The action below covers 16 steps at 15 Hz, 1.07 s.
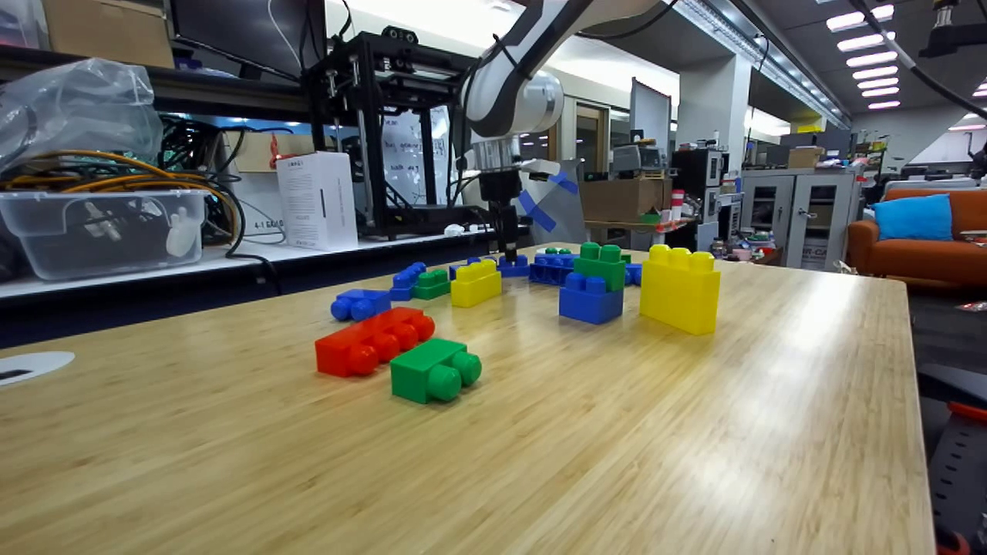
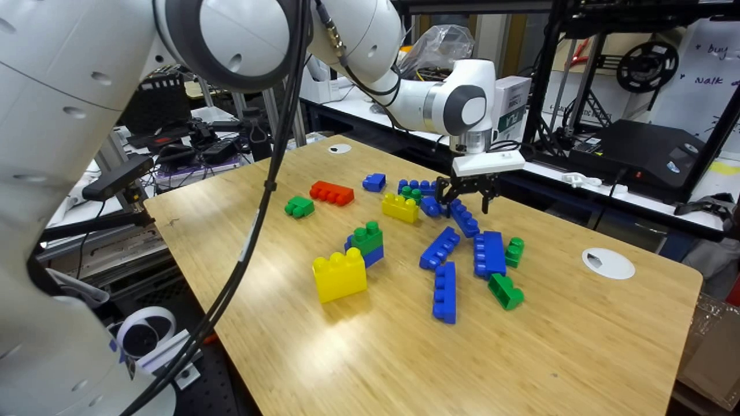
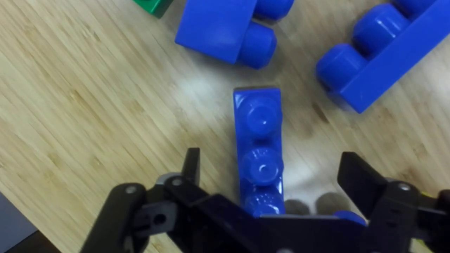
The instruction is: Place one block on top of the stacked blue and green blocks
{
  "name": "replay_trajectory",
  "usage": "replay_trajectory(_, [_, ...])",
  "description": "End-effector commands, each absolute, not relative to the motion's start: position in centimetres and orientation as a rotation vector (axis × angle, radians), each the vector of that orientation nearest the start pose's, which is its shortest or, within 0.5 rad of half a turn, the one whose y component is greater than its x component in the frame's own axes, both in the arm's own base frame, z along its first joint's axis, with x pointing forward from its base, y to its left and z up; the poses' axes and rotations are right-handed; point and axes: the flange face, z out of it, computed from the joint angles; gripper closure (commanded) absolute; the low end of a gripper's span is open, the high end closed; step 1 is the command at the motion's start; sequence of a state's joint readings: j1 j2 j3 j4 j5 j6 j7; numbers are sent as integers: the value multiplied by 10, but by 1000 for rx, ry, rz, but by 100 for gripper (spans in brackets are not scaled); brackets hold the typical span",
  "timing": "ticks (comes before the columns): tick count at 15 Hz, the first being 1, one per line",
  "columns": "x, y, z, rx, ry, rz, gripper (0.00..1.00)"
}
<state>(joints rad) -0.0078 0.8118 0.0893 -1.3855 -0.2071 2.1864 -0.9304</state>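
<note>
Hand (image 3: 270,158) spread over long blue brick (image 3: 260,147), likely pick, nothing gripped; lopsided closing could twist it. Nearby blue piece (image 3: 349,216) could obstruct descent. Well apart on worktop (image 2: 549,346): stacked blue and green blocks (image 2: 368,245), beside yellow block (image 2: 340,278); off-centre pressing might topple them.

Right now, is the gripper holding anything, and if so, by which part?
Nothing is held. The gripper is open; in the wrist view a studded blue brick shows between its jaws, with tabletop visible on both sides of it.
</note>
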Motion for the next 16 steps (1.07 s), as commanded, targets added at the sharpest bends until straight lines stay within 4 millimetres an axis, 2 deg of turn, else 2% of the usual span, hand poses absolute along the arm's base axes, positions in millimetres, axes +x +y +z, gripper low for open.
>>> replay_trajectory(1, [745, 33, 216, -2725, -1726, 78, 0])
replay_trajectory(4, [750, 30, 208, -2719, -1728, 65, 0])
replay_trajectory(5, [752, 29, 207, -2718, -1727, 58, 23])
replay_trajectory(6, [753, 29, 206, -2716, -1730, 52, 26])
replay_trajectory(14, [757, 25, 219, -2754, -1698, 41, 84])
replay_trajectory(15, [757, 25, 225, -2790, -1642, 59, 90])
replay_trajectory(16, [756, 25, 230, -2816, -1598, 63, 91])
